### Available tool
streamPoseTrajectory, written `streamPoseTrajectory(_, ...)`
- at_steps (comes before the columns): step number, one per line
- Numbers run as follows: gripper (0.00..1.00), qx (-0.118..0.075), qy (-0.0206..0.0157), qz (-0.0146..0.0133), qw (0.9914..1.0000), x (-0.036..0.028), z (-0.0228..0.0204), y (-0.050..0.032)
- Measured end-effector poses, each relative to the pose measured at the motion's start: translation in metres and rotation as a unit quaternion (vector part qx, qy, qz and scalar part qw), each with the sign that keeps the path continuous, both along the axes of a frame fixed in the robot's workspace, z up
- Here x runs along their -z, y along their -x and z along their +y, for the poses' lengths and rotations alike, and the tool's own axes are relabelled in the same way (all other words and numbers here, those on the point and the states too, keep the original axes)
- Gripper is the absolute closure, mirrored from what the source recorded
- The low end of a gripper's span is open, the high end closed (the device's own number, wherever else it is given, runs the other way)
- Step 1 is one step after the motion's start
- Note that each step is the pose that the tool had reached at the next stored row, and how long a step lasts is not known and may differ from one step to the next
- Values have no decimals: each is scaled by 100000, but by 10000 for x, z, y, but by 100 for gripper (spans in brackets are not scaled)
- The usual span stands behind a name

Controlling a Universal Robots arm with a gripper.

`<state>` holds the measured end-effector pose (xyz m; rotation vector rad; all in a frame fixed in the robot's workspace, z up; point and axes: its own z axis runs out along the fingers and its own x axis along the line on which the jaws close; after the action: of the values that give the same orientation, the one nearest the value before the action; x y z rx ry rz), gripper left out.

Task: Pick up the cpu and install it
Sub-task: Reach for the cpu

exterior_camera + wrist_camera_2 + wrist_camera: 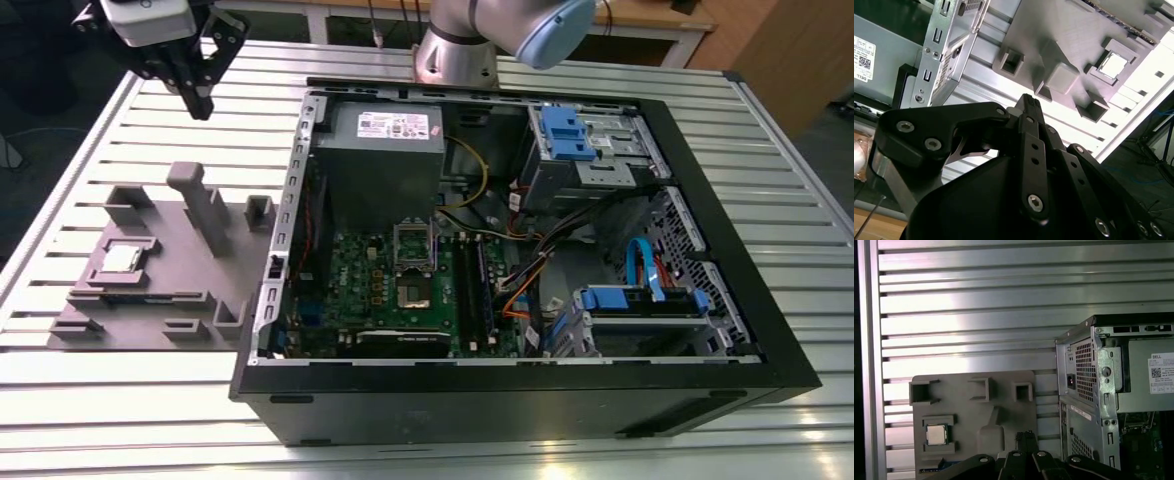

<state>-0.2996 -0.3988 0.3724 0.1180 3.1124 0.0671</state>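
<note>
Open computer case [534, 400] lies nearest on the slatted bench [120, 400]; just beside it, on the exterior view's left, the grey fixture [187, 272] holds the cpu [120, 258] flat in a square pocket. Farther back the end effector [200, 103] hangs well apart from the cpu, fingers [1034, 150] seemingly pressed together, holding nothing.

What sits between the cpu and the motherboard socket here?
In the exterior view, the tall grey post of the fixture and then the metal side wall of the case lie between the cpu and the socket.
</note>
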Motion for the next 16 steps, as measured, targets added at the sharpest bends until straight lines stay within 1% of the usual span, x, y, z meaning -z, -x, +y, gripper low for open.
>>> streamPoseTrajectory(7,90,-5,1,-2,100000,1,0,36)
streamPoseTrajectory(9,90,-2,0,-2,100000,1,0,58)
streamPoseTrajectory(16,90,-2,2,-2,100000,1,0,59)
